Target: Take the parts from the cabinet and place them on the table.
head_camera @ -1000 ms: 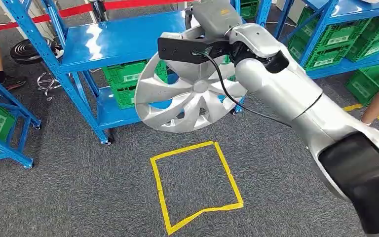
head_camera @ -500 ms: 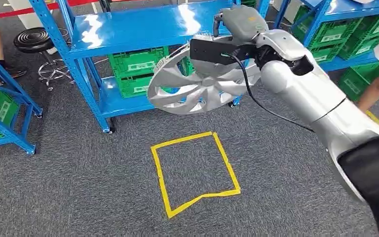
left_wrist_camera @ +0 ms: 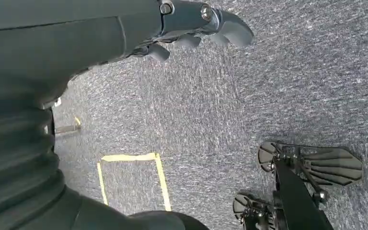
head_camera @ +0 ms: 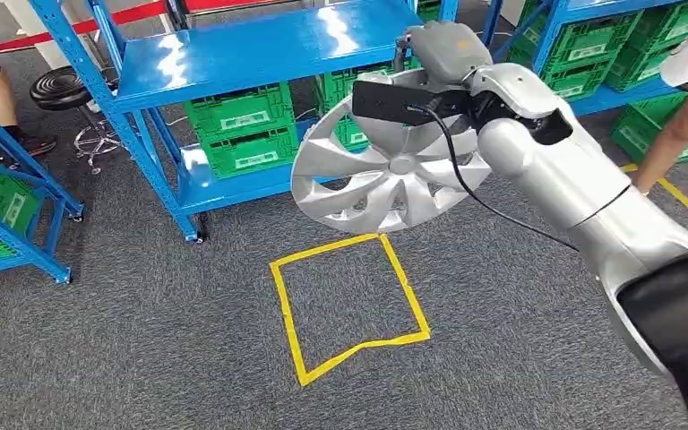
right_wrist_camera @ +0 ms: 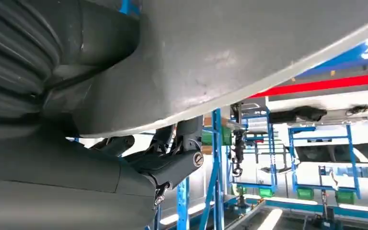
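Head view is showing you the right hand (head_camera: pixel 439 49) gripping the silver wheel cover (head_camera: pixel 390 175) by its rim, tilted, above the carpet beside the yellow tape square (head_camera: pixel 349 305). Green crates (head_camera: pixel 237 125) are sitting on the blue shelf (head_camera: pixel 242 54); you cannot tell their contents. Your left hand (left_wrist_camera: pixel 196 24) is hanging over the carpet, holding nothing, fingers loosely apart.

Head view: from high on my body I look forward and down at grey carpet, a yellow tape square (head_camera: pixel 349 305) and blue shelving (head_camera: pixel 233 63) at the far side.
Left wrist view: close behind my left hand (left_wrist_camera: pixel 191 26), facing the carpet.
Right wrist view: pressed against my right hand (right_wrist_camera: pixel 167 163), facing out at distant blue racks.
Shared: yellow tape on the carpet, head and left wrist.
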`<state>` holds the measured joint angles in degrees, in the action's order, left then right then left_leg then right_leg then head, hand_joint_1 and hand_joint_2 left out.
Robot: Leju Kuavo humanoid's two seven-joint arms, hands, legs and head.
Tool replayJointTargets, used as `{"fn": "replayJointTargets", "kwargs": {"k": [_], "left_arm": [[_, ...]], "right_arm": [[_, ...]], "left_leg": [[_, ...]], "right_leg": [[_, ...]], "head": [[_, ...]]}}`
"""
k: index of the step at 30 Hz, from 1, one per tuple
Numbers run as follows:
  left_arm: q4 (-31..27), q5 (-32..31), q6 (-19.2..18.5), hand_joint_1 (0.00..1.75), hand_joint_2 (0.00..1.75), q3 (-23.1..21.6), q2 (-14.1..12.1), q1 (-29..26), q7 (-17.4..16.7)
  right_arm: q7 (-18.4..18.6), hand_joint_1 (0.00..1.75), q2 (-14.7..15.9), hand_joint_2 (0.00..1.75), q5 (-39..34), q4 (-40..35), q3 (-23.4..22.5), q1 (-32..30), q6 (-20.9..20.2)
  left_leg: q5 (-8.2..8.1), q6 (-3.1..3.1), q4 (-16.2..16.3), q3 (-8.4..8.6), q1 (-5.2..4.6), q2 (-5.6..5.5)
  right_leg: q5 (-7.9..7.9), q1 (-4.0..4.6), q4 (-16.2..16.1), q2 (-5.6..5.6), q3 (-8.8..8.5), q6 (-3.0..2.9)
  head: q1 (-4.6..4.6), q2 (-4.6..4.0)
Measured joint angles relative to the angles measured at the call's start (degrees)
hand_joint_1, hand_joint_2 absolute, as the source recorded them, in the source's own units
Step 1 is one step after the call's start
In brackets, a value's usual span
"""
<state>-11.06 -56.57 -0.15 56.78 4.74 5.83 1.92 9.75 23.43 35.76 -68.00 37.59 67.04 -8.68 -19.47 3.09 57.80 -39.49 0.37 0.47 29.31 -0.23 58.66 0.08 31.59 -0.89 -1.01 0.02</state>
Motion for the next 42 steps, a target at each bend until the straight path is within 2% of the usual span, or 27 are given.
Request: {"fn": "replayJointTargets", "kwargs": {"k": [1, 4, 5, 7, 8, 9, 12, 13, 14, 15, 17, 18, 19, 20, 23, 24, 26, 28, 30, 31, 32, 33, 34, 36, 38, 40, 42], "left_arm": [[0.0, 0.1, 0.0, 0.0, 1.75, 0.0, 0.0, 0.0, 0.1], [0.0, 0.2, -0.2, 0.0, 1.75, 0.0, 0.0, -0.1, 0.2], [0.0, 0.2, -0.2, 0.0, 1.75, 0.0, -0.1, 0.0, 0.2], [0.0, 0.2, -0.2, 0.0, 1.75, 0.0, -0.2, 0.0, 0.3], [0.0, 0.2, -0.2, 0.0, 1.75, 0.0, 0.1, -0.1, 0.4], [0.0, 0.2, -0.3, 0.0, 1.75, 0.0, 0.1, 0.0, 0.4], [0.0, -0.4, -0.6, 0.0, 1.75, 0.0, 0.2, 0.3, 0.3], [0.0, -0.5, -0.6, 0.0, 1.75, 0.0, 0.2, 0.3, 0.1], [0.0, -0.6, -0.7, 0.0, 1.75, 0.0, 0.4, 0.2, 0.0], [0.0, -0.8, -0.7, 0.0, 1.75, 0.0, 0.4, 0.2, 0.0], [0.0, -1.0, -0.8, 0.0, 1.75, -0.1, 0.6, 0.3, 0.0], [-0.1, -1.0, -0.9, 0.0, 1.75, -0.1, 0.2, 0.3, -0.1], [-0.1, -1.1, -1.1, 0.0, 1.75, -0.2, 0.2, 0.3, -0.1], [-0.2, -1.1, -1.1, 0.0, 1.75, -0.3, 0.2, 0.2, 0.0], [0.0, -1.1, -1.2, 0.0, 1.75, -0.3, 0.6, 0.2, 0.1], [0.0, -1.0, -1.2, 0.0, 1.75, -0.3, 0.4, 0.2, 0.2], [0.0, -0.9, -1.2, 0.0, 1.75, -0.3, 0.4, 0.2, 0.4], [0.0, -0.7, -1.2, 0.0, 1.75, -0.3, 0.4, 0.1, 0.5], [0.0, -0.2, -1.2, 0.0, 1.75, -0.3, 0.4, 0.1, 0.9], [0.0, 0.0, -1.2, 0.0, 1.75, -0.3, 0.5, 0.1, 1.1], [0.0, 0.2, -1.1, 0.0, 1.75, -0.3, 0.5, 0.1, 1.1], [0.0, 0.2, -1.1, 0.0, 1.75, -0.3, 0.5, 0.0, 1.1], [0.0, 0.6, -1.0, 0.0, 1.75, -0.3, 0.2, -0.1, 1.2], [0.1, 0.8, -0.8, 0.0, 1.75, -0.2, 0.5, -0.5, 1.4], [0.1, 0.7, -0.6, 0.0, 1.75, -0.1, 0.6, -0.8, 1.4], [0.1, 0.2, -0.6, 0.0, 1.75, -0.1, 0.5, -0.9, 1.4], [0.1, 0.0, -0.6, 0.0, 1.75, -0.1, 0.6, -1.2, 1.4]], "right_arm": [[0.0, 1.75, 0.0, 1.75, 0.1, 0.0, 0.0, -0.1, 0.0], [0.3, 1.75, 0.0, 1.75, 0.3, 0.0, 0.0, -0.3, 0.1], [0.5, 1.75, -0.1, 1.75, 0.4, 0.0, 0.0, -0.3, 0.1], [0.7, 1.75, -0.2, 1.75, 0.5, -0.1, 0.0, -0.3, 0.2], [0.7, 1.75, -0.1, 1.75, 0.5, -0.2, -0.1, -0.6, 0.3], [0.7, 1.75, 0.0, 1.75, 0.6, -0.2, -0.2, -0.4, 0.3], [1.1, 1.75, -0.1, 1.75, 1.2, -0.2, -0.4, -0.4, 0.4], [1.2, 1.75, -0.1, 1.75, 1.5, -0.2, -0.4, -0.6, 0.4], [1.2, 1.75, -0.1, 1.75, 1.5, -0.2, -0.4, -0.8, 0.4], [1.2, 1.75, -0.1, 1.75, 1.6, -0.2, -0.4, -0.8, 0.4], [1.2, 1.75, -0.1, 1.75, 1.8, -0.2, -0.5, -0.4, 0.2], [1.3, 1.75, -0.2, 1.75, 1.9, -0.2, -0.5, -0.3, 0.2], [1.3, 1.75, -0.3, 1.75, 1.9, -0.3, -0.5, -0.1, -0.1], [1.4, 1.75, -0.6, 1.75, 2.0, -0.3, -0.6, -0.2, -0.1], [1.4, 1.75, -1.2, 1.75, 2.1, -0.2, -0.6, -0.3, -0.2], [1.6, 1.75, -1.3, 1.75, 2.3, -0.2, -0.6, -0.3, -0.2], [1.7, 1.75, -1.8, 1.75, 2.5, -0.2, -0.6, -0.4, -0.1], [1.8, 1.75, -2.2, 1.75, 2.7, -0.2, -0.6, -0.8, -0.2], [1.8, 1.75, -2.3, 1.75, 3.0, -0.2, -0.6, -1.1, -0.2], [1.8, 1.75, -2.4, 1.75, 3.1, -0.2, -0.6, -1.0, -0.2], [1.7, 1.75, -2.5, 1.75, 3.2, -0.3, -0.6, -1.0, -0.2], [1.6, 1.75, -2.6, 1.75, 3.2, -0.3, -0.6, -1.0, -0.2], [1.5, 1.75, -2.6, 1.75, 3.2, -0.3, -0.7, -1.0, -0.2], [1.3, 1.75, -2.9, 1.75, 3.2, -0.3, -0.7, -1.3, -0.2], [1.2, 1.75, -2.8, 1.75, 3.2, -0.4, -0.7, -1.4, -0.2], [1.0, 1.75, -2.4, 1.75, 3.1, -0.6, -0.8, -1.3, -0.4], [0.8, 1.75, -1.8, 1.75, 2.5, -0.9, -0.8, -1.4, -0.8]], "left_leg": [[0.34, -0.63, -0.2, 0.01, 0.06, -0.01], [0.56, -1.52, -0.5, -0.06, 0.11, -0.04], [0.23, -1.98, -0.3, -0.3, 0.08, -0.07], [0.85, -1.02, -2.5, 0.95, -0.23, -0.14], [2.09, -1.14, -5.5, 2.7, 0.96, 0.33], [2.72, -1.77, -6.7, 3.38, 1.02, 0.47], [3.04, -2.91, -6.9, 2.95, 1.62, 1.2], [3.01, -3.2, -6.7, 2.75, 1.85, 1.31], [2.93, -3.85, -6.2, 2.28, 2.3, 1.64], [2.75, -4.55, -5.3, 1.61, 2.9, 1.97], [1.77, -6.41, -2.0, -0.45, 4.21, 2.65], [1.36, -7.4, -0.9, -1.19, 3.63, 2.79], [0.49, -8.03, 0.9, -1.97, 4.02, 2.95], [0.54, -8.3, 0.7, -1.64, 3.94, 3.26], [0.43, -8.85, 0.3, -1.81, 4.35, 3.9], [-2.26, -8.49, 2.3, -2.38, 4.35, 2.66], [-8.78, -7.49, 11.3, -5.4, 3.35, 0.69], [-12.69, -6.39, 19.6, -7.89, 2.34, 0.07], [-11.95, -4.76, 18.0, -5.66, 1.23, -0.29], [-10.54, -3.53, 13.8, -2.72, 0.61, -0.84], [-9.19, -2.34, 8.8, 0.72, 0.04, -1.9], [-9.43, -1.34, 4.9, 2.93, -0.46, -4.18], [-9.11, -1.33, 4.7, 3.65, -0.83, -4.63], [-8.61, -2.03, 4.2, 3.68, -1.09, -3.41], [-7.92, -1.82, 3.3, 4.0, -0.74, -2.3], [-7.3, -1.14, 2.5, 4.04, -0.6, -1.25], [-7.25, -1.07, 2.6, 3.74, -0.61, -0.06]], "right_leg": [[-0.03, 0.03, 0.0, -0.02, 0.08, -0.05], [-0.09, 0.08, 0.1, -0.09, 0.32, -0.14], [-0.33, -0.45, -0.3, -0.14, 0.29, 0.3], [-1.02, -0.31, -2.0, -0.2, -0.52, 0.94], [-0.79, -0.17, -1.9, -0.23, -0.99, 0.83], [0.25, -0.08, -1.0, -0.02, -0.37, 1.26], [6.17, -0.96, 10.5, 0.11, 5.49, 2.96], [6.49, -1.39, 12.4, 0.08, 6.54, 3.51], [5.67, -1.97, 12.3, 0.03, 6.76, 4.24], [3.72, -2.5, 9.6, -0.11, 5.62, 5.01], [-0.36, -3.84, 0.2, -1.63, 0.9, 7.05], [0.61, -3.23, 2.9, -2.8, 2.88, 7.14], [0.06, -3.2, 3.0, -2.68, 3.39, 5.22], [0.43, -3.18, 3.7, -2.15, 3.96, 3.88], [-0.51, -2.96, 4.2, -0.91, 4.96, 2.09], [-0.83, -2.85, 4.2, -0.65, 5.21, 1.63], [-1.41, -2.51, 3.8, 0.28, 5.54, 1.19], [-1.9, -1.67, 3.7, 1.33, 6.04, 0.78], [-2.25, -0.91, 3.7, 2.47, 6.46, 0.59], [-2.45, -0.53, 3.7, 3.18, 6.67, 0.57], [-2.64, -0.28, 3.7, 3.77, 6.72, 0.62], [-2.74, -0.51, 3.6, 4.05, 6.69, 0.63], [-2.87, -0.06, 3.5, 4.53, 6.74, 0.94], [-3.32, -0.61, 3.2, 5.43, 6.83, 1.59], [-3.78, -0.27, 2.7, 6.22, 6.91, 2.41], [-0.96, -0.09, 5.5, 1.86, 8.1, 2.7], [3.69, -0.2, 14.0, 0.66, 11.6, 3.25]], "head": [[-0.02, 0.0], [-0.02, 0.0], [-0.06, 0.0], [0.2, 0.0], [0.09, 0.0], [-0.13, 0.0], [-0.2, 0.0], [-0.2, 0.0], [-0.17, 0.0], [-0.2, 0.0], [-0.22, 0.0], [-0.22, 0.0], [-1.1, 0.0], [-0.57, 0.0], [-0.09, 0.0], [-0.06, 0.0], [0.18, 0.0], [0.33, 0.0], [0.35, 0.0], [0.37, 0.0], [0.35, 0.0], [0.35, 0.0], [0.22, 0.0], [0.74, 0.0], [0.79, 0.0], [0.28, 0.0], [0.28, 0.0]]}}
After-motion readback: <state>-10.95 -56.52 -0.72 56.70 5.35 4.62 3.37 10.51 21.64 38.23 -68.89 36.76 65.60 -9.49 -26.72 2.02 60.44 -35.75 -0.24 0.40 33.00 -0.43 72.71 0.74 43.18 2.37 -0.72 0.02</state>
